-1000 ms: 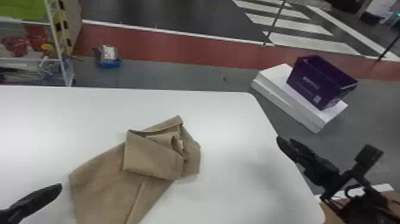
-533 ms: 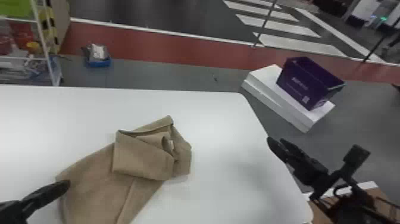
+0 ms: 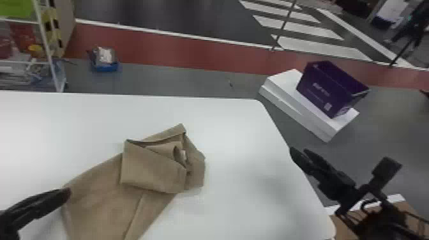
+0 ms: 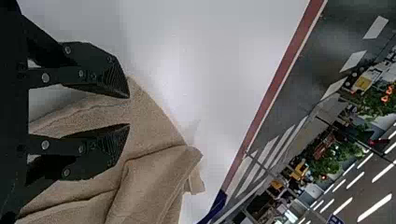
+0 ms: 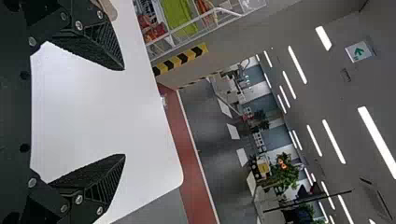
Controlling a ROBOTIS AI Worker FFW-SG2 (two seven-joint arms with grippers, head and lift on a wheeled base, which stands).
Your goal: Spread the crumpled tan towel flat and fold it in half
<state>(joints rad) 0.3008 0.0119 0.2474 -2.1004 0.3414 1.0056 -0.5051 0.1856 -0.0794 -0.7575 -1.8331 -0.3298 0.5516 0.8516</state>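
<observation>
head view had the tan towel on the white table, far right part bunched and folded over, near part flatter. left gripper was at the towel's left edge; left wrist view gave its state: fingers parted, nothing pinched, cloth beyond the gap. right gripper was at the table's right edge; right wrist view had its fingers spread wide, empty.

Black fingers, apparently steel screws
</observation>
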